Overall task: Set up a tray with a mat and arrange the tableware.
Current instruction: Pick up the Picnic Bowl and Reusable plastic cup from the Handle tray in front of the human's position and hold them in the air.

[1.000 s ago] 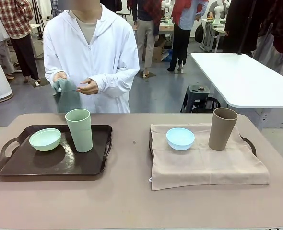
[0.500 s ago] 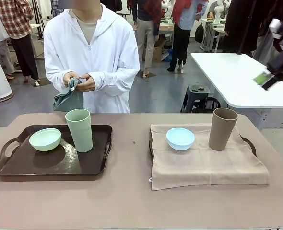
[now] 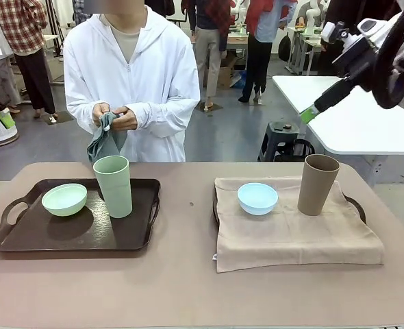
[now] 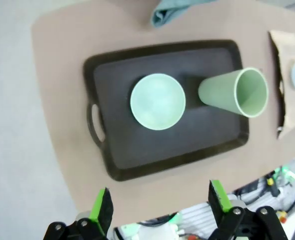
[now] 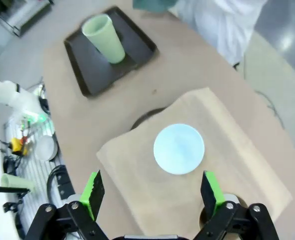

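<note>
The right gripper [image 3: 310, 113] has advanced into view at upper right. The person's hands [image 3: 127, 122] have come together on the soft grey-green cloth [image 3: 106, 142].

The table [image 3: 188, 288] has a dull brownish-pink top with rounded corners. Two trays sit directly on it, side by side and well apart. The dark tray [image 3: 65, 248] on the robot's left lies flat, with a cut-out handle at each short end. The second tray [image 3: 357, 204], on the right, is almost wholly covered by a beige mat [image 3: 291, 240], whose front edge hangs past the tray and rests on the tabletop. A small dark speck [image 3: 192, 203] marks the bare stretch between the trays.
</note>
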`<state>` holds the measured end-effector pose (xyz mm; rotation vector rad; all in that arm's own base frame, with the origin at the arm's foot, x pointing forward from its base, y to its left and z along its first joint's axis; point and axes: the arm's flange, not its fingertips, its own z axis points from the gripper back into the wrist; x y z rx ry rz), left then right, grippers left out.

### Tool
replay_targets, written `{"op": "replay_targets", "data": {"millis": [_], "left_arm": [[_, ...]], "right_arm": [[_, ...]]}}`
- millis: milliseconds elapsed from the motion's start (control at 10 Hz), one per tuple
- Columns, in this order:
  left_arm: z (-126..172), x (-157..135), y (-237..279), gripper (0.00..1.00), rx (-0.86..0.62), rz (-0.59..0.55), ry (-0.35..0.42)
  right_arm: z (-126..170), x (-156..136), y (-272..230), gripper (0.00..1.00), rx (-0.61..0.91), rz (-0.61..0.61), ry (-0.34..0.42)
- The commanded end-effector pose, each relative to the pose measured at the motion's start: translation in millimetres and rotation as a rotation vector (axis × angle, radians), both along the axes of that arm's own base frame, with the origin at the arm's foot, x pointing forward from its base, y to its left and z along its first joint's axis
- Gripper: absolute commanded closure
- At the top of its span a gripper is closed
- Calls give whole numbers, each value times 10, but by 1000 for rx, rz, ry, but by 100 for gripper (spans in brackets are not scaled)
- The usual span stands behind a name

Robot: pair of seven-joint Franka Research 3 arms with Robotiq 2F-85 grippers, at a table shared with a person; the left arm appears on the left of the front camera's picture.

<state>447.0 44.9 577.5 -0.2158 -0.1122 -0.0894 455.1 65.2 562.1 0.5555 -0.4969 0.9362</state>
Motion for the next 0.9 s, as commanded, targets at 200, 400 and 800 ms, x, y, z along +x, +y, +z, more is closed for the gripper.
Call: {"op": "replay_targets", "data": {"millis": [200,400,800], "left_arm": [[0,0,0,0,0,0,0],[-8,21,-27,0,1,5,-3],[-295,115,-400,0,82,-122,19]], "right_arm": [[0,0,0,0,0,0,0],[-41,6,-33,0,31,-7,0],[-514,450,772,0,-79,302,-283]]}}
